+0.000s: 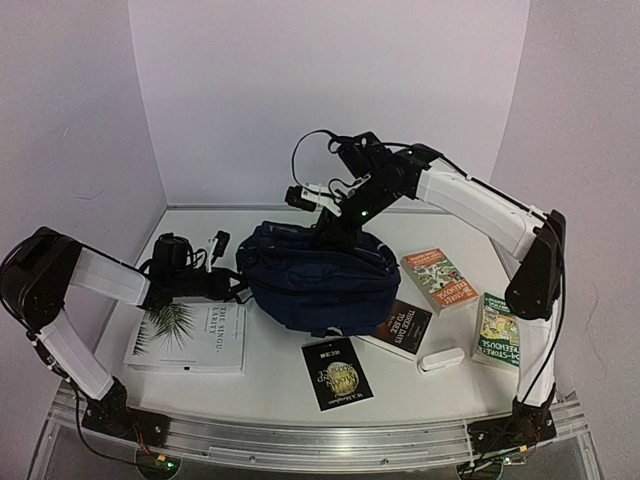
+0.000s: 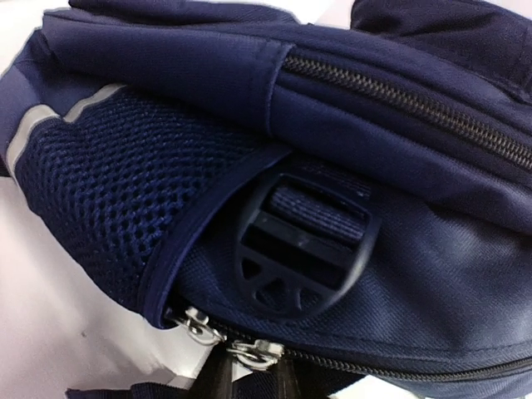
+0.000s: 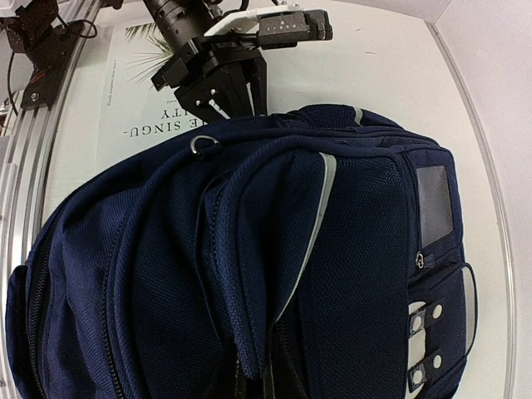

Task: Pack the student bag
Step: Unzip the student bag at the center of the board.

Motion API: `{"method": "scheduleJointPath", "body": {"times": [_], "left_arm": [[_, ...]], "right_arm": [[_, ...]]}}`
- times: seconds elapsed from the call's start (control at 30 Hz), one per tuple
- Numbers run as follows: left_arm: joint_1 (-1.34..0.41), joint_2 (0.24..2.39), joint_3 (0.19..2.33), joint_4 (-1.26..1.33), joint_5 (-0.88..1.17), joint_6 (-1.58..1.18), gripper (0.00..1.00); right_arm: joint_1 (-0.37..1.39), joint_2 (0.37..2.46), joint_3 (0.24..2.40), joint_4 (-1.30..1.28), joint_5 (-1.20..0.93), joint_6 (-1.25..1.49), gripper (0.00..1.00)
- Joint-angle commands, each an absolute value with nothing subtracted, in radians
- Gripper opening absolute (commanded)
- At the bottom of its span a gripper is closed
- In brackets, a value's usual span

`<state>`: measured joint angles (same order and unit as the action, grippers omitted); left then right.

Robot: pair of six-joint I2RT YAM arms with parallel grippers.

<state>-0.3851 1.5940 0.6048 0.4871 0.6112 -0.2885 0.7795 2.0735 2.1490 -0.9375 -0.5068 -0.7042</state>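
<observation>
Across the white table (image 1: 270, 395), boxed in by plain pale walls (image 1: 330, 90) with a metal rail (image 1: 300, 440) along the near edge, things lie spread out. At far left is a white book (image 1: 190, 335) with a palm leaf on its cover. Just beyond it the left gripper (image 1: 238, 287) reaches in low against the left end of the backpack (image 1: 320, 275). This dark navy bag lies on its side near the table's middle. The right gripper (image 1: 345, 222) comes down on its far top edge, clenched, with a ridge of bag fabric drawn up into it. A black booklet (image 1: 337, 375) lies in front of the bag, then a dark book (image 1: 405, 325), a small white case (image 1: 440, 358) and two colourful paperbacks (image 1: 440, 280) (image 1: 497, 330).

The left wrist view is filled by a mesh pocket (image 2: 100, 191), a plastic buckle (image 2: 299, 249) and two metal zipper pulls (image 2: 199, 324). That gripper's fingers are cut off at the bottom edge, so I cannot tell whether they are clamped. The right fingers show at the bottom edge of their own view, closed on a ridge of cloth.
</observation>
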Motion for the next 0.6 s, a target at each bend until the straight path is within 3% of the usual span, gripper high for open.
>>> {"method": "scheduleJointPath", "body": {"times": [0.0,0.57], "left_arm": [[-0.384,1.512,0.642,0.402,0.556,-0.265,0.04],[-0.450,1.181,0.624,0.047,0.536,-0.237,0.00]], "right_arm": [[0.784,1.993,2.194,-0.871,-0.512,-0.724,0.00],[0.783,2.129,2.229,-0.794,-0.274,-0.683,0.00]]}}
